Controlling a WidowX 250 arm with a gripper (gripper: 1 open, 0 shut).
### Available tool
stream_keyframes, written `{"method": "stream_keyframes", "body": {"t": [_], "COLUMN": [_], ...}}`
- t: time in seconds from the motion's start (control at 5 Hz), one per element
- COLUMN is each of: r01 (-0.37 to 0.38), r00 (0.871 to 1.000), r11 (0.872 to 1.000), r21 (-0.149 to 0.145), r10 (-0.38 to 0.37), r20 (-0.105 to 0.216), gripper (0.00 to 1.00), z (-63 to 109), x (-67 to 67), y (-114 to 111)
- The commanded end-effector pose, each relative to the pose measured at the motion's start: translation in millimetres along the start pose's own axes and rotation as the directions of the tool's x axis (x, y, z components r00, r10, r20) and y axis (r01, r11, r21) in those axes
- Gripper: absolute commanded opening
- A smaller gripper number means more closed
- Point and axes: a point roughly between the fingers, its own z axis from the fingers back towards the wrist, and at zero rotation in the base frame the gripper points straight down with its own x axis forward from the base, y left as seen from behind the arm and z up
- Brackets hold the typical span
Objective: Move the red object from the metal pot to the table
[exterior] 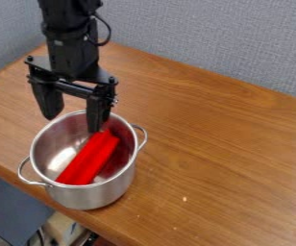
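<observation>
Table [228, 125] is brown wood-grain, runs diagonally across the view, with a rounded front edge along the lower left. Small pale speck on the top near the front edge, right of the pot; can't tell what it is. Behind the table is a grey-blue textured wall [228, 38]. Below the front edge it's dark, with some pale frame or cabling visible at the bottom, too dim to identify. Only one container: the metal pot [61, 187], shiny steel, round, rolled rim, no lid, sitting upright on the table close to the front edge at lower left. One small side handle shows at the left near the table edge, another at the upper right of the rim. Inside: the red object [91, 159], a plain bright red elongated block, lying tilted across the pot's interior, upper end toward the far right wall, lower end toward the near left side of the bottom. It's fully inside the pot, not on the table. The polished wall reflects some red beside it. Gripper [71, 108] is black, pointing straight down over the far rim of the pot, jaws spread wide, nothing between them. Left finger hangs outside or at the far left rim, right finger tip dips just inside the pot near the block's upper end; can't tell if it touches the block. Black cable runs up the arm above.
</observation>
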Motion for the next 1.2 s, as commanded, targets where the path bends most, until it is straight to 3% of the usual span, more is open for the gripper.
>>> {"method": "stream_keyframes", "body": {"t": [0.0, 1.0], "r01": [-0.010, -0.002], "r00": [1.000, 0.999], "r11": [1.000, 1.000], "r21": [0.008, 0.013], "r10": [0.010, 0.002], "r20": [0.023, 0.033], "gripper": [1.00, 1.00], "z": [6.7, 10.4], "x": [0.2, -2.1], "y": [2.7, -3.6]}}
